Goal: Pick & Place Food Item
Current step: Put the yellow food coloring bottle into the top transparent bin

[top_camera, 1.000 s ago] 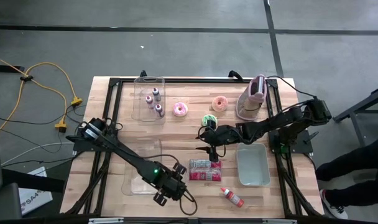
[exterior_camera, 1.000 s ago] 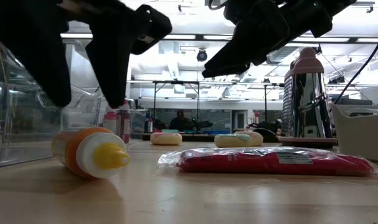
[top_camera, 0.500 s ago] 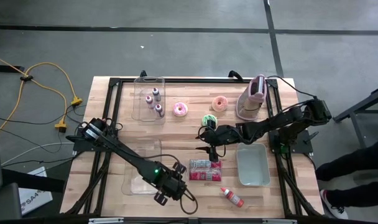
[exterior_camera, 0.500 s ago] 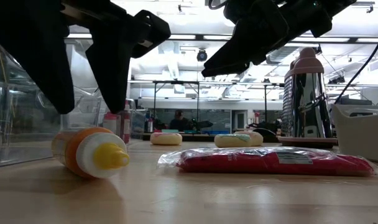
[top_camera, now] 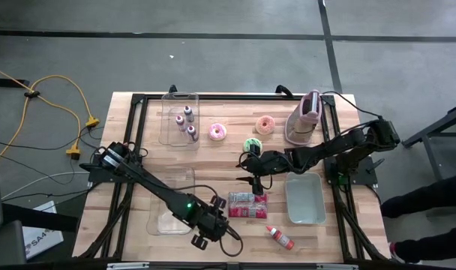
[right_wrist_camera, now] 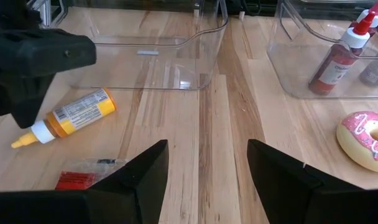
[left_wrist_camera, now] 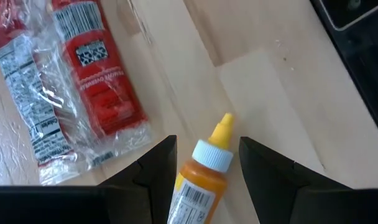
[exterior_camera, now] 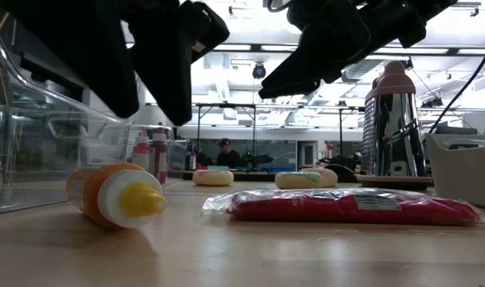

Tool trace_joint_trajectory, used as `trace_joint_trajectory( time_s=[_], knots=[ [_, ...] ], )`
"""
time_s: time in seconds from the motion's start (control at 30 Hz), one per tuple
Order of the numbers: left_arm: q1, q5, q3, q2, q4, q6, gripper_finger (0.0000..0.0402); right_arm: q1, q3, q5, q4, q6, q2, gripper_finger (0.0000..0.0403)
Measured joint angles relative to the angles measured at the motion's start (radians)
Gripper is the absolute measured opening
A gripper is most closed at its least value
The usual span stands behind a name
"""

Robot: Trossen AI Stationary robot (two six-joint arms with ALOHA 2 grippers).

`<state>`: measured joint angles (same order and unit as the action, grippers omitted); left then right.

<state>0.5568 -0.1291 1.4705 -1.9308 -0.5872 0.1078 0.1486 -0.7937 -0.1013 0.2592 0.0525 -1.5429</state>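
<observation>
The left tool [left_wrist_camera: 202,163] hangs above the front edge of the surface [top_camera: 235,154], pointing steeply down, with its two fingers apart and nothing between them yet. Directly under the gap, in the left wrist view, lies an orange sauce bottle [left_wrist_camera: 201,174] on its side, with a white collar and a yellow nozzle; the fingers stand on either side of its neck but do not touch it. In the high view this bottle [top_camera: 279,237] is hidden under the left tool [top_camera: 211,233]. At about 2 o'clock from the bottle lies a red food packet in clear wrap [top_camera: 247,204].

My reading is that the step in hand is lining up for a grasp of the bottle. The next move calls for going straight down until the fingers are beside the body of the bottle, then closing; the bottle is round and may roll.

The right tool [top_camera: 248,171] waits over the middle of the surface, fingers apart and empty, at about 12 o'clock from the packet.

Further out there are a clear bin [top_camera: 173,200], a grey-green tray [top_camera: 304,199], a clear bin with small bottles [top_camera: 180,118], a pink donut [top_camera: 217,133], an orange donut [top_camera: 265,124], a green donut [top_camera: 251,145] and a metal flask with pink lid [top_camera: 309,112]. The floor around is grey concrete with a yellow cable [top_camera: 63,97]. In the low view a person [exterior_camera: 223,152] sits far behind in the room
</observation>
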Motion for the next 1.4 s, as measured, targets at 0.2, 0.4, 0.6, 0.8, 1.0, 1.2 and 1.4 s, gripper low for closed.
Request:
trace_joint_trajectory(
  time_s=[0.2,0.4,0.6,0.8,1.0,1.2,1.4],
  knots=[
    [0.0,0.008,0.022,-0.034,0.02,0.005,0.0166,0.0,0.0,0.0,0.0,0.0,0.0,0.0207],
    [0.003,0.063,0.098,-0.113,-0.032,-0.019,0.0166,0.0,0.0,0.0,0.007,0.0,0.0,0.0207],
    [0.002,0.04,0.114,-0.115,-0.072,-0.029,0.0166,0.0,0.0,0.0,0.007,0.0,0.0,0.0207],
    [0.002,0.009,0.113,-0.115,-0.113,-0.021,0.0166,0.0,0.0,0.0,0.007,0.0,0.0,0.0207],
    [0.002,-0.007,0.113,-0.129,-0.115,-0.017,0.0166,0.0,0.0,0.0,0.007,0.0,0.0,0.0207],
    [0.003,-0.004,0.113,-0.143,-0.123,-0.005,0.0166,0.0,0.0,0.0,0.008,0.0,0.0,0.0207],
    [0.004,-0.003,0.113,-0.148,-0.126,0.003,0.0166,0.0,0.0,0.0,0.007,0.0,0.0,0.0207]
  ],
)
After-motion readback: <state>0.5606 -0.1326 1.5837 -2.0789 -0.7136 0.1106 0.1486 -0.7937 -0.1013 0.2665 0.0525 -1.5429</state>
